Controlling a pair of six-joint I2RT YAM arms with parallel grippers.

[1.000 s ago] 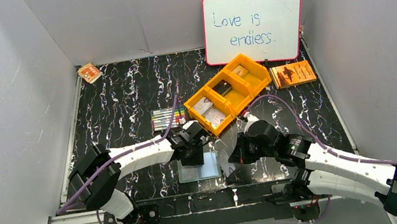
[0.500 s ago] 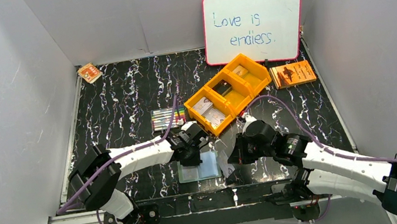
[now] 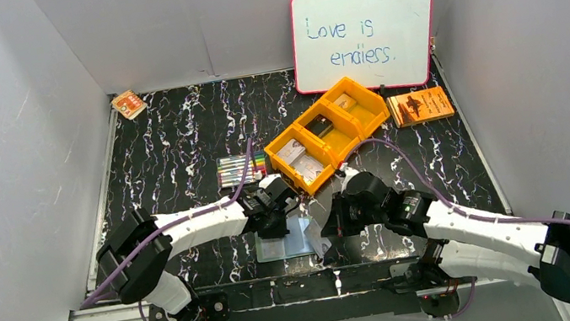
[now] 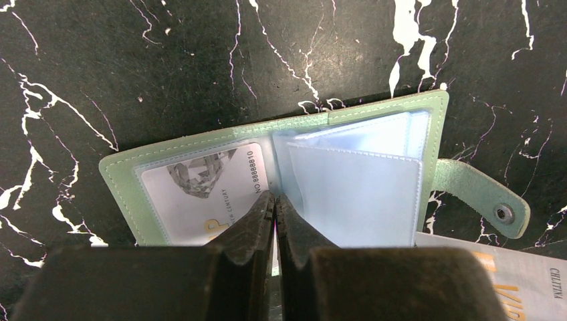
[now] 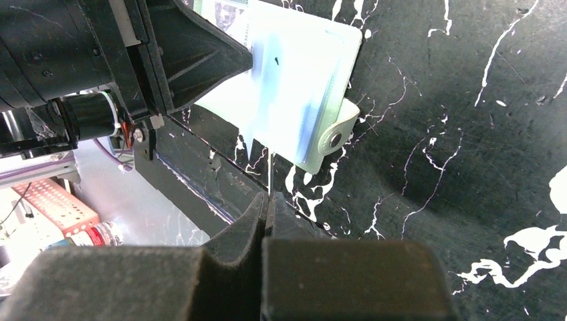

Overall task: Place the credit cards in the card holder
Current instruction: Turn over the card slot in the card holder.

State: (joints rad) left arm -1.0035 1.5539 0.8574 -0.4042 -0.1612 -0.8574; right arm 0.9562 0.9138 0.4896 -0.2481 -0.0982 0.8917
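The card holder (image 3: 285, 241) lies open near the table's front edge, grey-green with pale blue pockets (image 4: 354, 190) and a side tab (image 4: 498, 204). A whitish credit card (image 4: 200, 190) sits in its left pocket. My left gripper (image 4: 275, 197) is shut, its tips resting on the holder's middle fold (image 3: 276, 223). My right gripper (image 5: 269, 197) is shut on a pale credit card seen edge-on (image 5: 269, 170), just right of the holder's tab (image 5: 334, 137). That card's face shows in the left wrist view (image 4: 528, 284). More cards (image 3: 291, 153) lie in the orange bin.
The orange three-compartment bin (image 3: 300, 182) stands just behind the holder. A marker pack (image 3: 240, 167) lies to its left. A whiteboard (image 3: 366, 38) and orange booklet (image 3: 420, 106) are at back right, a small packet (image 3: 128, 105) at back left. The table's front rail (image 3: 284, 288) is close.
My right gripper has moved left with its card, closer to the holder's right side. The left gripper has stayed on the holder.
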